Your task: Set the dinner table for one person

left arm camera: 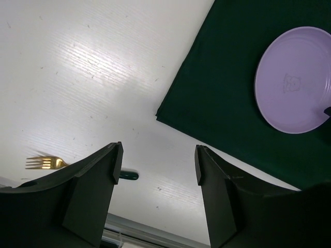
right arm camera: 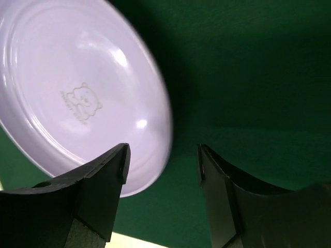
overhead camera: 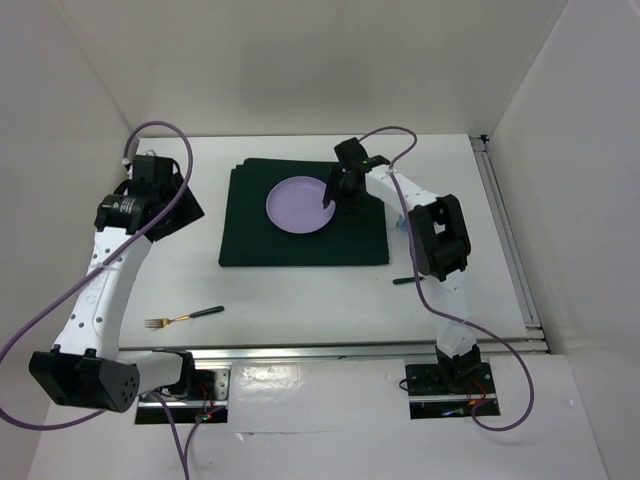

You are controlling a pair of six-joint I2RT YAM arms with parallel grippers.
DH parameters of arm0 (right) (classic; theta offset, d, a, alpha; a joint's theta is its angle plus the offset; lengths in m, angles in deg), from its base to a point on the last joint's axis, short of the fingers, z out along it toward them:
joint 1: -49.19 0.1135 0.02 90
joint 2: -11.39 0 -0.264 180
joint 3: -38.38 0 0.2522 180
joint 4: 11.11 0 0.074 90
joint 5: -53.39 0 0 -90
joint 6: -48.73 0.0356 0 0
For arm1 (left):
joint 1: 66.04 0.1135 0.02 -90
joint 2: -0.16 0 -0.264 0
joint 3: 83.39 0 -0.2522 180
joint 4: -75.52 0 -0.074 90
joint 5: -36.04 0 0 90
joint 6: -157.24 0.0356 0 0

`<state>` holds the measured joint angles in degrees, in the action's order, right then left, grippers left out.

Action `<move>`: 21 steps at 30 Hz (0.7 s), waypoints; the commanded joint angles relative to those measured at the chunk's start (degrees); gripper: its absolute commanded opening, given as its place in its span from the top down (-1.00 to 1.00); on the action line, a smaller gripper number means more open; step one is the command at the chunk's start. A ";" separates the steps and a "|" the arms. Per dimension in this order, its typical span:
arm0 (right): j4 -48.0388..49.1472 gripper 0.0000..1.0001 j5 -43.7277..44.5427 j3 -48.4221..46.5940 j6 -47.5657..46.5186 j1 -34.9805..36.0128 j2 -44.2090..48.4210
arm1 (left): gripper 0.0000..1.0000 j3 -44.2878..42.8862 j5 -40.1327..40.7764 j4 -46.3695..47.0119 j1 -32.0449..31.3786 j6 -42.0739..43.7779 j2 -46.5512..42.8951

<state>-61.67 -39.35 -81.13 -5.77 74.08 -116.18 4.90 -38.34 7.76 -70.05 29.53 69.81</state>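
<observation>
The dinner table (overhead camera: 300, 295) is a white tabletop with a dark green mat (overhead camera: 300, 245) at its middle. A lilac plate (overhead camera: 300, 205) lies near the mat's middle. My right gripper (overhead camera: 335, 195) hovers at the plate's right rim. In the right wrist view this gripper (right arm camera: 163, 160) is open, with the plate (right arm camera: 77, 98) to the left of the gap, its edge blurred, and the green mat (right arm camera: 248, 77) beneath. My left gripper (overhead camera: 175, 205) is open over bare table left of the mat, empty (left arm camera: 158, 157).
A gold fork with a dark green handle (overhead camera: 180, 319) lies near the front left, also visible in the left wrist view (left arm camera: 44, 163). Another dark handle (overhead camera: 405, 281) pokes out by the right arm. Silver rails run along the front (overhead camera: 350, 350) and right (overhead camera: 510, 240) edges.
</observation>
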 commanded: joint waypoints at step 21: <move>2.17 -0.33 5.91 15.92 -6.15 4.38 23.07 | -0.67 31.28 -2.96 -0.58 -0.31 -39.01 -1.90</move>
<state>-61.34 -33.80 -66.67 -10.53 78.51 -96.51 37.22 -41.12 5.38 -71.73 -5.22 65.79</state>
